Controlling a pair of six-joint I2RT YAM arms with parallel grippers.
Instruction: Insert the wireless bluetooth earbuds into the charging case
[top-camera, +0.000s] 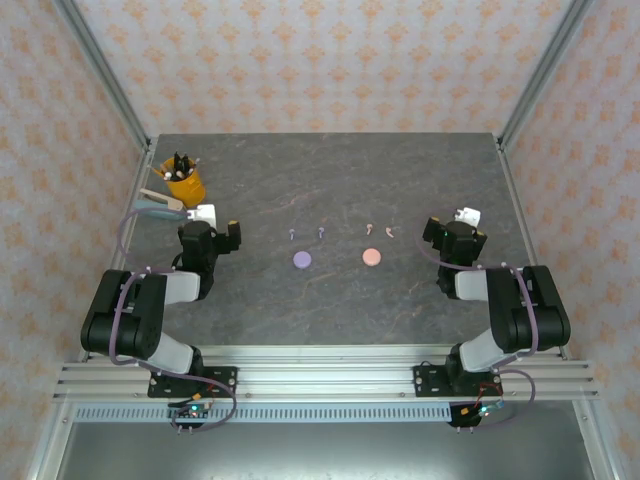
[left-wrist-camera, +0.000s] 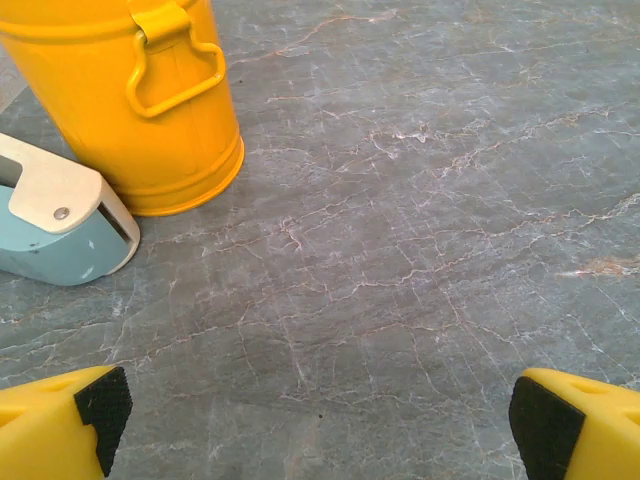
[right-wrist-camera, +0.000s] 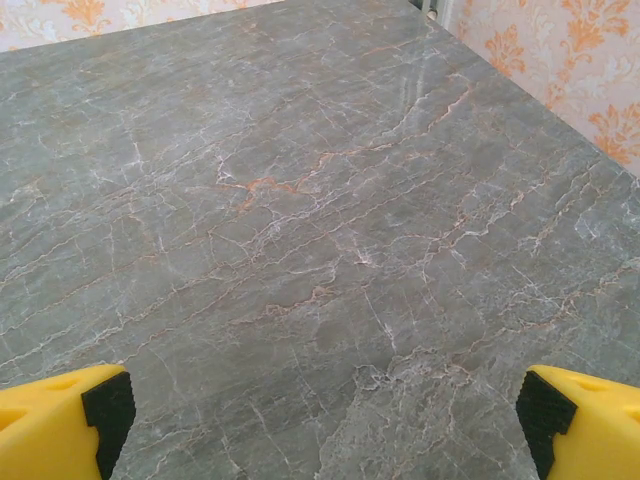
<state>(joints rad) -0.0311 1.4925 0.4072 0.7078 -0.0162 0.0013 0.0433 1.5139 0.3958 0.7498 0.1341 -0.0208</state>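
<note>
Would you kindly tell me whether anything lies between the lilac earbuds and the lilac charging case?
Nothing visible does. Both lilac earbuds lie just beyond the lilac charging case, with only bare marbled tabletop between them.

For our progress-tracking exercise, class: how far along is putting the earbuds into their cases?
Done: nothing; the purple earbuds and pink earbuds lie loose beyond the purple case and pink case. In hand: nothing; the left gripper and right gripper are open and empty. Left: all four insertions.
</note>
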